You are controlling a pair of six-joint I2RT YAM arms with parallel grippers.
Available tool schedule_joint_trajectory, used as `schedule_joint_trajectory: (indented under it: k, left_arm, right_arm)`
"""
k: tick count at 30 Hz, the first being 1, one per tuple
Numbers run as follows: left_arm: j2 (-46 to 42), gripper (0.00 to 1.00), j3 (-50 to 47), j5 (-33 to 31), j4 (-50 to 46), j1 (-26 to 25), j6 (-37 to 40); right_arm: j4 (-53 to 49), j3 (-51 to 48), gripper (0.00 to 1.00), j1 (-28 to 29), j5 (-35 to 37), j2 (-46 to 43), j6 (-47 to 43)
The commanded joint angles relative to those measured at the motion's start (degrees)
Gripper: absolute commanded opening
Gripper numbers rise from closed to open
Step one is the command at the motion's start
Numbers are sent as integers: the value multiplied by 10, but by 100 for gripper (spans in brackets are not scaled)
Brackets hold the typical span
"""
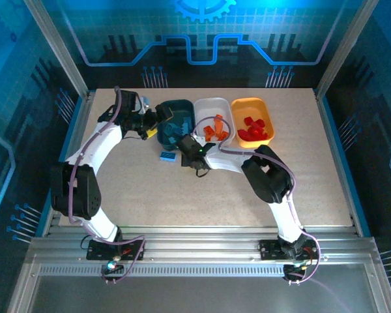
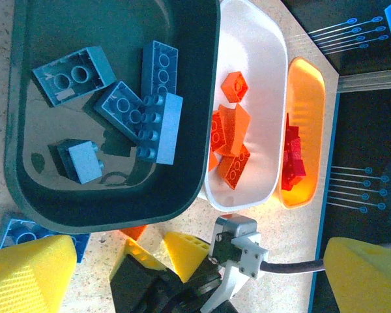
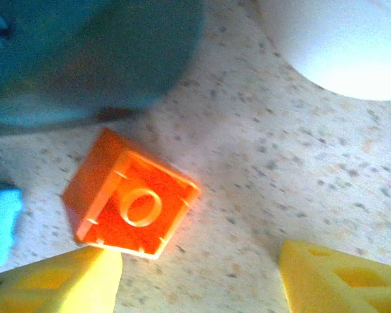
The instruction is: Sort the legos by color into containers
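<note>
Right gripper [image 3: 201,259] spread near orange brick [image 3: 131,203] beside teal tub [image 3: 85,59].

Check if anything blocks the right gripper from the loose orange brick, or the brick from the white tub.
Nothing visible does: the orange brick lies right by the open right gripper, with bare table up to the white tub.

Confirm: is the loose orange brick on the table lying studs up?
No, the orange brick has its hollow underside, with the round inner tube, turned up toward the right wrist camera.
</note>
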Motion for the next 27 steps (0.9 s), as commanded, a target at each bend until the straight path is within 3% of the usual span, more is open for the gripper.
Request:
schedule_joint_trajectory:
  k: [1,6,11,27]
  left_arm:
    - [2,99,-8,18,8,4,-6]
    - [2,99,-9,22,11,3,-8]
    - [2,99,-10,23,11,3,-8]
    - [4,99,-9,27,13,3,-11]
  right_arm:
    - [1,-28,65,-7,20,-36,4]
    - [-18,26,70,-8,-8,-5,-90]
    - [-33,73,74,-13,-37,36,-114]
    - [-39,131,64,-24,-14,87,-115]
